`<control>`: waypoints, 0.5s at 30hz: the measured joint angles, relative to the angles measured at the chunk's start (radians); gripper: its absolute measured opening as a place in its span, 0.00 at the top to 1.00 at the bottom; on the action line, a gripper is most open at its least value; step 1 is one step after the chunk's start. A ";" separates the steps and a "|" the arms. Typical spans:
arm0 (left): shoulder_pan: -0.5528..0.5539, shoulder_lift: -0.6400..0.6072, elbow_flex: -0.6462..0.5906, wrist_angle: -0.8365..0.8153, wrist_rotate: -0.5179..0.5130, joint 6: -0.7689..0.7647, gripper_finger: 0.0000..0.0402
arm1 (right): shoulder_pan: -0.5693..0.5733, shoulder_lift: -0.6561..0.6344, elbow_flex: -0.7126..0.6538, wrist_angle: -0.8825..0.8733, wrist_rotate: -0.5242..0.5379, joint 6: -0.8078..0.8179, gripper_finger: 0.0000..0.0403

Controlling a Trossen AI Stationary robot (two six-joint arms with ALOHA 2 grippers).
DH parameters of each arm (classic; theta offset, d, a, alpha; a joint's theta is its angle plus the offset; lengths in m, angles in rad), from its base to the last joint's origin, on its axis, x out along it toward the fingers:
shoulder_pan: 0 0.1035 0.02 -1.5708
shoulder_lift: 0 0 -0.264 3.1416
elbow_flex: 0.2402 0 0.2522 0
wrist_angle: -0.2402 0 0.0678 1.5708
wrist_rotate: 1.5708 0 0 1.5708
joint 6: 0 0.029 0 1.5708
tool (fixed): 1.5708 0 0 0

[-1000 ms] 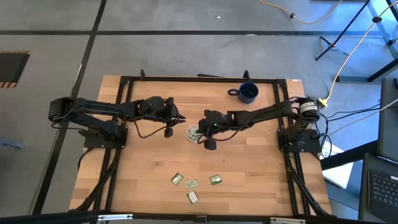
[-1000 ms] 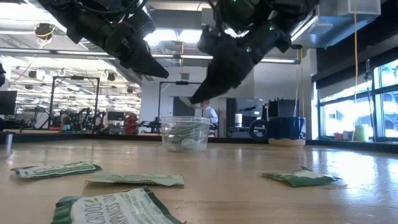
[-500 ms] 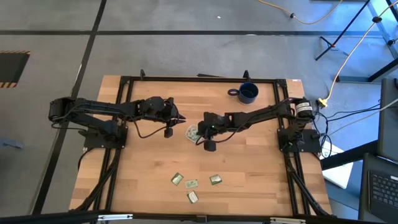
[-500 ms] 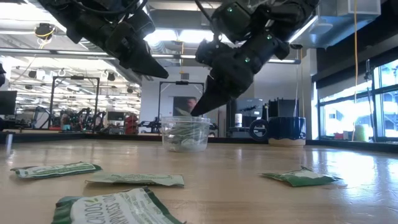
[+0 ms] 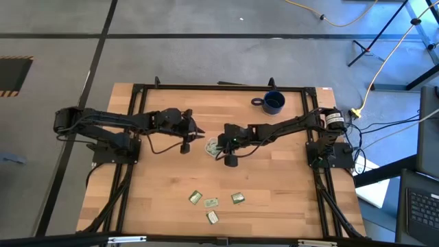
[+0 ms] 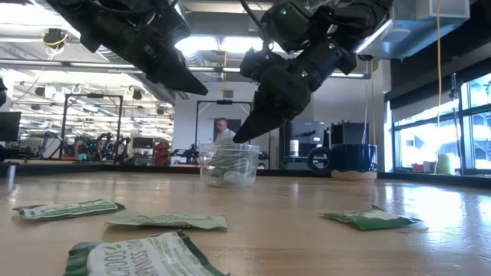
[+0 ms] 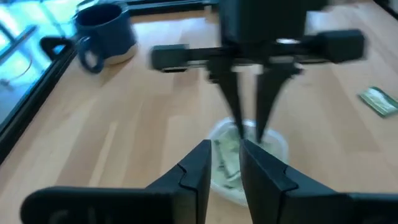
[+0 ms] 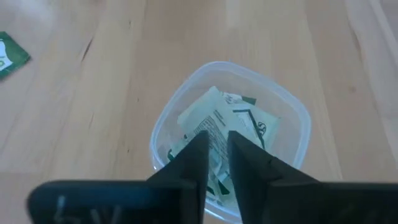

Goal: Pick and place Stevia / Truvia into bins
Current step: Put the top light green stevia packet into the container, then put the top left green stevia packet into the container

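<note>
At the table (image 5: 158, 206) centre, you find both arms converged over the bin (image 5: 214, 145), a clear plastic cup. The right gripper (image 5: 220, 147) hangs directly above its rim; its fingers stand slightly parted with nothing between them, and a sachet (image 8: 231, 124) lies on top of the pile inside the cup, directly below the tips. The left gripper (image 5: 197, 132) hovers just beside the cup toward the left edge, its fingers also slightly parted and empty. A dark blue mug (image 5: 273, 102) stands near the far right corner, well apart from the work.

Judge the task as partly complete: several sachets already fill the bin. Four Stevia sachets (image 5: 213, 203) remain loose near the near edge, clustered around its middle. You still need to collect each one and carry it to the cup.
</note>
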 joint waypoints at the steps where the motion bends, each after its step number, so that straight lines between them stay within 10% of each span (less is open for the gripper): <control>1: -0.015 0.000 0.000 0.001 0.000 0.016 0.80 | 0.000 -0.005 0.000 -0.002 0.000 0.001 0.81; 15: -0.442 0.007 0.001 -0.028 -0.094 0.050 0.85 | 0.003 -0.200 -0.086 -0.046 0.005 0.057 0.76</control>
